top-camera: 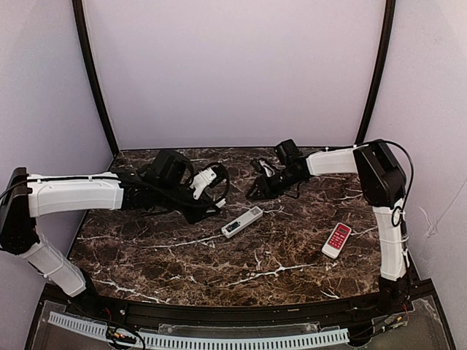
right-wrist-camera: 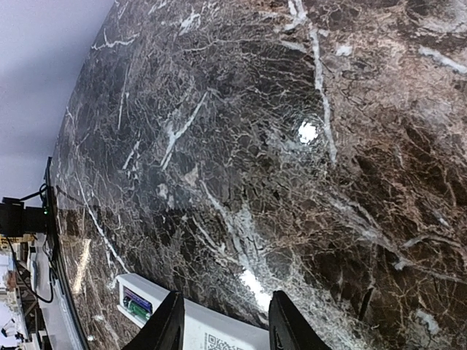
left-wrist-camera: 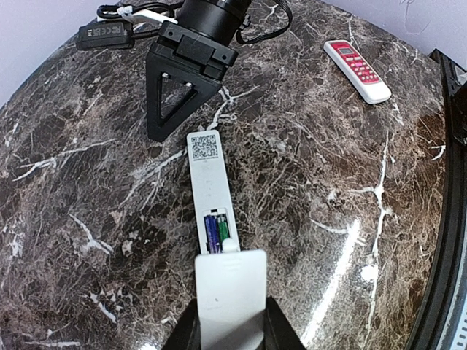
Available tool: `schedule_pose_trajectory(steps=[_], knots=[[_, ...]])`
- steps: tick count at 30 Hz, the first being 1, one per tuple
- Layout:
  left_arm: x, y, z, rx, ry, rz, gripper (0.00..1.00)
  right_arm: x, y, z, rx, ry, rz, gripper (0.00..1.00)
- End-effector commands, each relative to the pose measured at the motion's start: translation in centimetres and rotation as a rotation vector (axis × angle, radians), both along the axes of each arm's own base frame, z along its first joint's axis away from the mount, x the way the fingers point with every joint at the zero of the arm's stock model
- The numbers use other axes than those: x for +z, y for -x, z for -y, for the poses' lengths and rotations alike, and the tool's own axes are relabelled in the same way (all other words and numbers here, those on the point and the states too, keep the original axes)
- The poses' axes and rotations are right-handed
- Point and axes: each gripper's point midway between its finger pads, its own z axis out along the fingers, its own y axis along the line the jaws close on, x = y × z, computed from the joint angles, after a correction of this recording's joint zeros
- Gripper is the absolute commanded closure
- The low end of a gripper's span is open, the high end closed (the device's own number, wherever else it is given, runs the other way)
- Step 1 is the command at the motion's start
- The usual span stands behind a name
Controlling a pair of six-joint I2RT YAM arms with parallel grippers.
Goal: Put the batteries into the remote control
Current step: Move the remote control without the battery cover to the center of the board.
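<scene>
- The remote control point(left-wrist-camera: 210, 182) lies face down on the dark marble table point(left-wrist-camera: 328, 197), near the middle, with a QR sticker on its back.
- Its battery compartment is open at the end that points to the left arm. The batteries point(left-wrist-camera: 217, 233) sit inside it side by side; one looks bluish and one green.
- The left gripper point(left-wrist-camera: 232, 329) is clamped on a white cover piece point(left-wrist-camera: 230, 288). It holds the piece by its two long edges.
- The front end of the cover is up in the air, short of the end of the remote.
- The right gripper point(right-wrist-camera: 225, 321) has its fingers apart and holds nothing. It hangs low over the table at the QR end of the remote.
- In the right wrist view, part of the remote shows between and behind its two fingers. In the left wrist view, one black triangular finger points down just beside the QR corner.
- A shorter red-and-white remote point(left-wrist-camera: 357, 71) lies face up, well apart from the white one, on the side of the right arm.
</scene>
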Motion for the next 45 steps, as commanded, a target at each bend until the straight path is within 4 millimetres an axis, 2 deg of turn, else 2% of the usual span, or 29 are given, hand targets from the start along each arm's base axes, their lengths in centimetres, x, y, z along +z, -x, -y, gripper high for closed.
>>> schedule_pose_trajectory(steps=[1, 6, 11, 18, 23, 30, 34, 45], knots=[[-1.3, 0.3, 0.2, 0.001, 0.021, -0.055, 0.92, -1.4, 0.4, -0.5, 0.050, 0.061, 0.019, 0.61], [-2.8, 0.0, -0.1, 0.016, -0.006, -0.063, 0.91, -3.0, 1.6, -1.3, 0.130, 0.085, 0.008, 0.62], [-3.8, 0.4, -0.3, 0.005, -0.016, -0.076, 0.91, -3.3, 2.7, -1.7, 0.207, 0.078, -0.003, 0.68], [-4.9, 1.4, -0.5, -0.021, -0.028, -0.118, 0.91, -3.0, 5.1, -2.8, 0.305, 0.031, -0.021, 0.68], [-5.3, 1.9, -1.0, -0.018, -0.029, -0.132, 0.91, -2.5, 6.4, -3.9, 0.362, -0.005, -0.027, 0.64], [-5.5, 2.1, -1.2, -0.019, -0.034, -0.137, 0.91, -2.9, 7.6, -4.1, 0.414, -0.028, -0.041, 0.68], [-5.8, 2.3, -1.4, -0.033, -0.050, -0.136, 0.91, -2.8, 9.1, -4.3, 0.461, -0.041, -0.041, 0.72], [-5.5, 3.4, -1.9, -0.079, -0.066, -0.132, 0.91, -3.5, 13.3, -5.0, 0.556, -0.066, -0.103, 0.73]])
